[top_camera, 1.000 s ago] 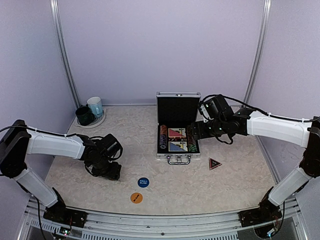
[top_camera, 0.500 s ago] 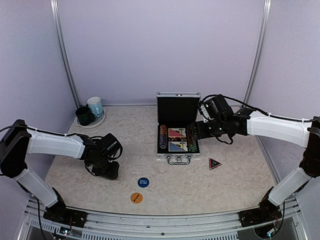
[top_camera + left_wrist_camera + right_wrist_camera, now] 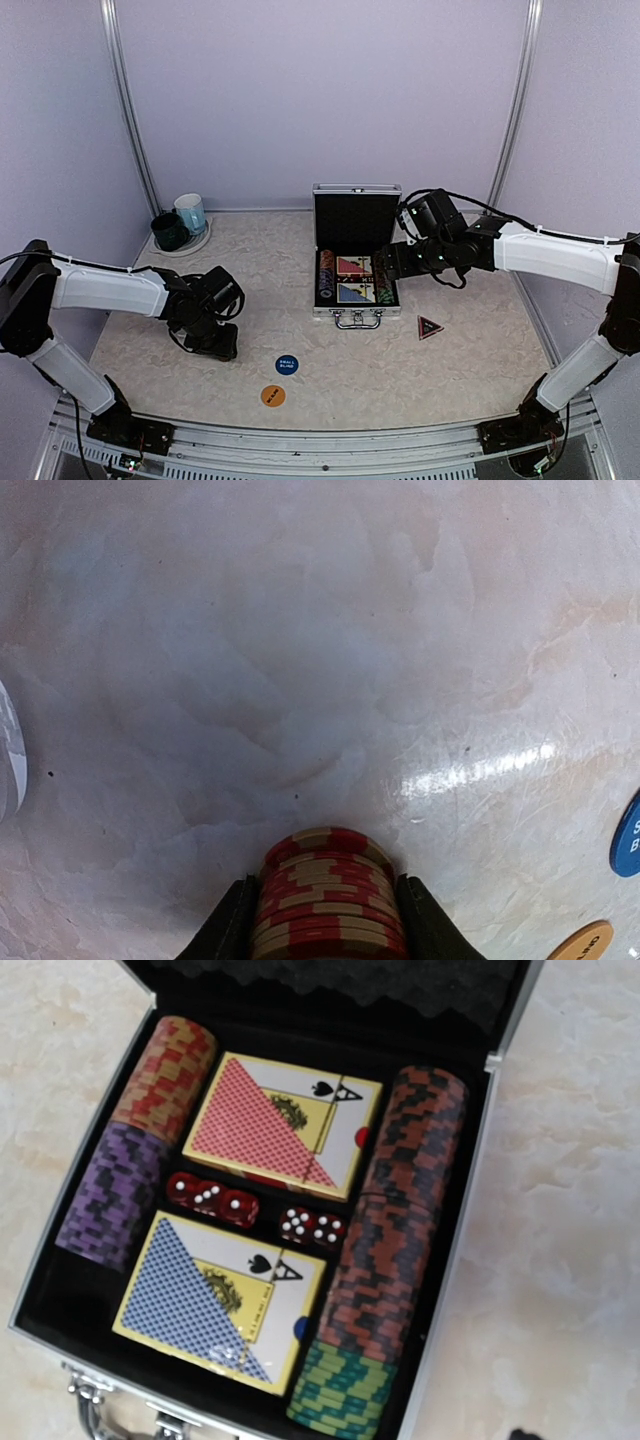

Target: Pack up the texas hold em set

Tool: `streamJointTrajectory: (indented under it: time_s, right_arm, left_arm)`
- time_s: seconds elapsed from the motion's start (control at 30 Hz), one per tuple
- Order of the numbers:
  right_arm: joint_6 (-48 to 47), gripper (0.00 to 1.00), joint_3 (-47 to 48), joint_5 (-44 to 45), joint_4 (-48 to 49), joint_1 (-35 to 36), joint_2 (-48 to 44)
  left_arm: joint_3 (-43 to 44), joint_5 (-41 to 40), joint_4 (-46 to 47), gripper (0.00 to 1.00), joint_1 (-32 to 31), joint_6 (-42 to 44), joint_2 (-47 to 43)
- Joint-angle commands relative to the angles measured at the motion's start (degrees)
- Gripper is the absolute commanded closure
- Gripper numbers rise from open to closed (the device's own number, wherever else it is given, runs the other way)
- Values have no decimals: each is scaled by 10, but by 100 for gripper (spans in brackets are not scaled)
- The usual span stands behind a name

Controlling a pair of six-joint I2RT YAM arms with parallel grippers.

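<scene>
Left claw [image 3: 328, 925] grips red chip stack [image 3: 328, 895] on both sides.

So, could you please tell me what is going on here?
Two robot arms are packing a poker set. The left claw grips a red chip stack on the table, left of the open case. The right claw hangs open over the case, which holds two card decks, dice and chip rows. The blue button, orange button and triangular marker lie on the table.
</scene>
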Motion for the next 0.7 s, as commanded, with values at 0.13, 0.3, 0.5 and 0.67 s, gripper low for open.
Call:
streamJointTrajectory:
  time_s: [0.13,0.3,0.5,0.67]
  right_arm:
    - [-2,20,12,-17,-1,-4,2]
    - [1,20,13,-24,-1,-4,1]
    - [3,20,12,-42,1,-5,3]
    - [15,20,11,-100,18,-5,13]
  left_arm:
    - [21,-2,-17,95,-4,0,-9]
    - [42,-22,-17,100,-8,10,-2]
    - [74,-42,-39,100,-30,20,1]
    - [116,-57,-60,100,-56,38,3]
